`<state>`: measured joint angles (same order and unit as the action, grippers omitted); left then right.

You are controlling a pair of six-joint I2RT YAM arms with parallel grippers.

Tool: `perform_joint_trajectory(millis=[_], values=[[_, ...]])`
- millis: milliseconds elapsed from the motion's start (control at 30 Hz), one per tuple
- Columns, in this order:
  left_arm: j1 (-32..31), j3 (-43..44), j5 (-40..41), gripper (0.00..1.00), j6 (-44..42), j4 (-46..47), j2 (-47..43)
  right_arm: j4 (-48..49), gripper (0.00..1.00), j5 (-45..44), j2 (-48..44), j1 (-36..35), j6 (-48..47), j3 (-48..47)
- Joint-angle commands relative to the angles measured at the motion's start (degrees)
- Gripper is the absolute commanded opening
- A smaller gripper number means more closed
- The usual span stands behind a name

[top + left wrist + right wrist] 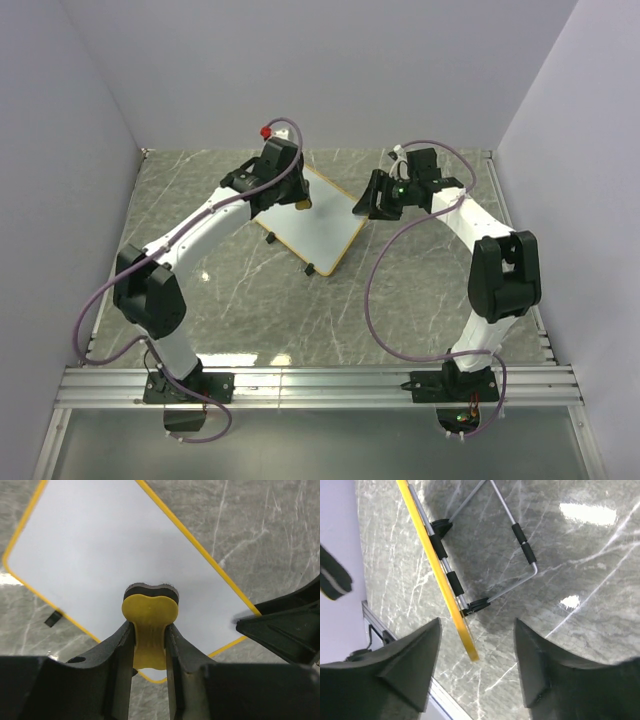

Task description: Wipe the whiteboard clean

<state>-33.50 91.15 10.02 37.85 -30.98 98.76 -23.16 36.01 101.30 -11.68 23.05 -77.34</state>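
The left fingers (117,650) are clenched on a yellow eraser (150,612), whose dark pad edge points at the whiteboard (110,555). Seen from the left wrist, the eraser sits over the lower middle of the board, whose face shows plain white inside its thin yellow frame.

The right fingers (415,660) stand spread apart and grasp nothing. From the right wrist the whiteboard (442,575) appears edge-on, its lower corner lying between them. One dark fingertip reaches over the board's right edge in the left wrist view; contact cannot be told.

The whiteboard (320,225) stands tilted on a wire stand (520,545) with black feet, mid-bench, between the two arms. The bench (420,300) is grey and marble-patterned.
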Motion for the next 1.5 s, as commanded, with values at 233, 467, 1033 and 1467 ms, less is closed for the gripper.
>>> perform_joint_trajectory(millis=[233,467,1033,1467], values=[[7.2,-6.77,4.91,0.0,-0.66,-5.66,-9.72,1.63,1.0,-4.01,-8.74,2.63,-0.2,1.67],[14.15,-20.47,6.33,0.0,-3.04,-7.43,-16.57,3.29,1.0,-7.1,-21.56,4.65,4.37,7.37],[19.87,-32.71,2.99,0.76,-0.93,-3.82,-7.97,1.01,1.0,-4.55,-49.95,4.48,6.48,30.67],[19.52,-26.02,7.55,0.99,3.73,-11.12,-17.45,-7.24,0.99,-11.65,-63.58,4.47,11.77,32.43]])
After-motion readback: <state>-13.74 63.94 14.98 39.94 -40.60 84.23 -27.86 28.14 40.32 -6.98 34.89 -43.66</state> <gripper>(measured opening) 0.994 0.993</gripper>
